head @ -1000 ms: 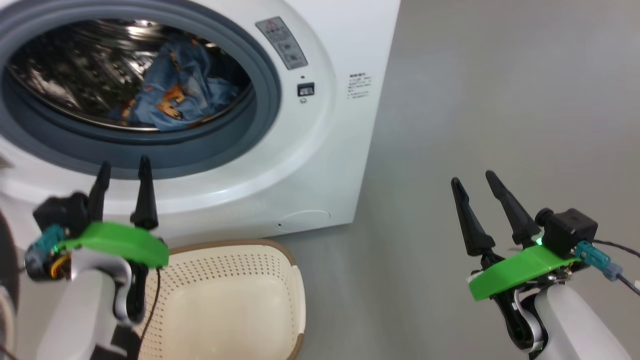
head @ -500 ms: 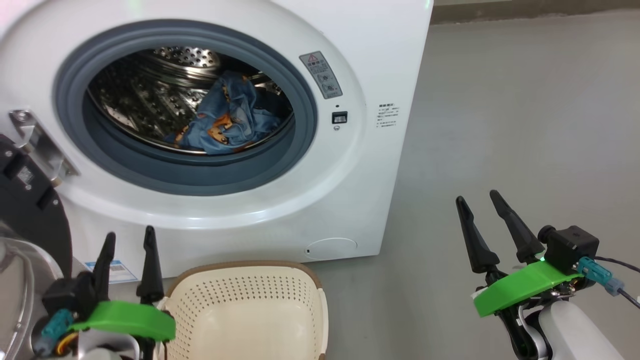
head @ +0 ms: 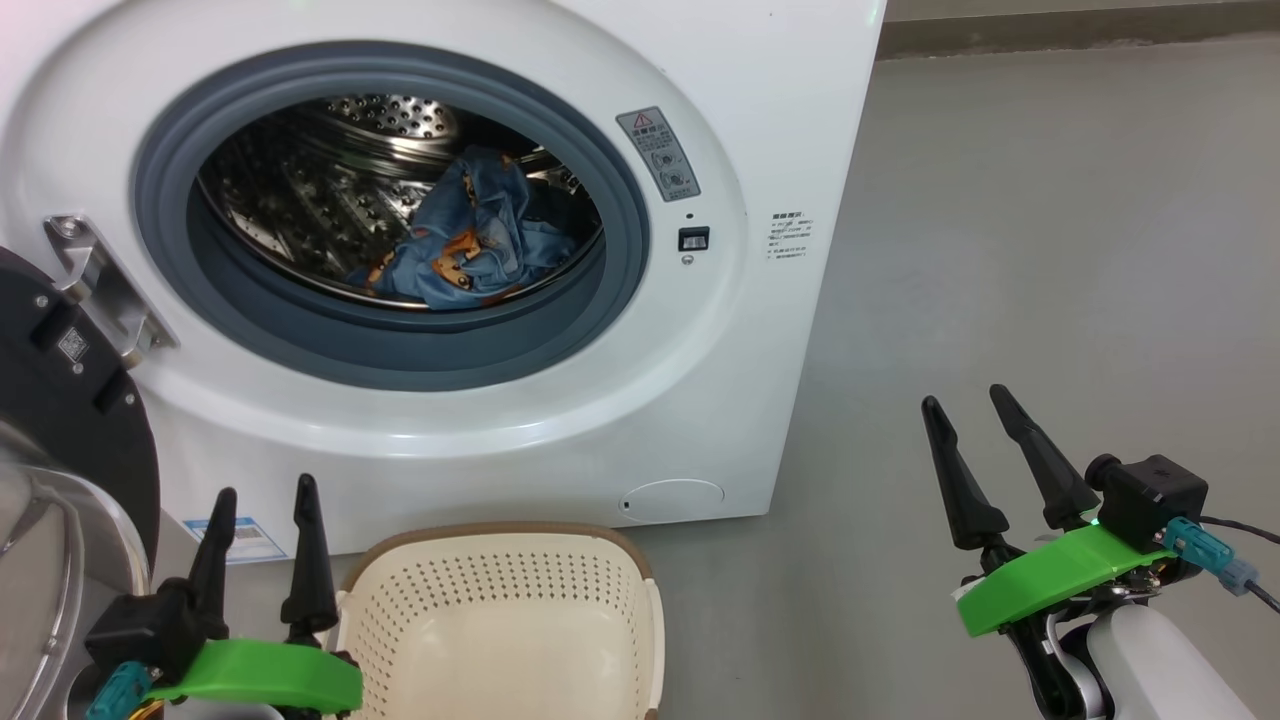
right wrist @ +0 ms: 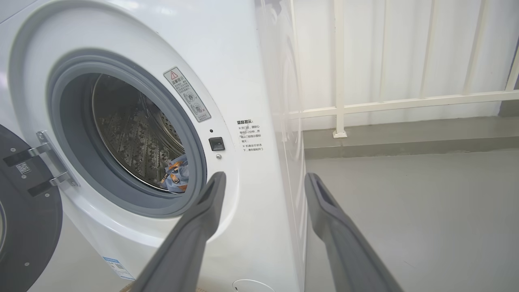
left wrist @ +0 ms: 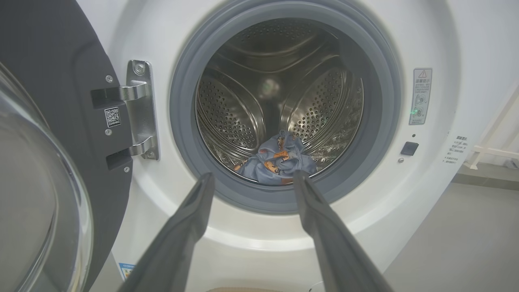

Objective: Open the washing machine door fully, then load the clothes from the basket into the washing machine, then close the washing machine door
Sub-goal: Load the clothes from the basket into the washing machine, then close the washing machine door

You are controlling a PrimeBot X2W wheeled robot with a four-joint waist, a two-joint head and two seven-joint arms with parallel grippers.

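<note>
The white washing machine (head: 790, 120) stands with its door (head: 60, 400) swung wide to the left on its metal hinge (left wrist: 140, 109). Light-blue clothes (head: 470, 250) with orange figures lie low in the steel drum (left wrist: 279, 160). The cream basket (head: 500, 620) sits on the floor before the machine, and its visible inside holds nothing. My left gripper (head: 262, 490) is open at the lower left beside the basket, below the drum opening. My right gripper (head: 968, 400) is open over the floor, right of the machine, holding nothing.
Grey floor (head: 1050, 250) stretches to the right of the machine. A white railing (right wrist: 385, 101) and a low step run along the wall behind. A blue label sticker (head: 240, 540) sits low on the machine's front.
The head view has pulled back and up, so more of the machine, door and floor shows. Both grippers sit lower in the picture, still open. The clothes lie unchanged in the drum.
</note>
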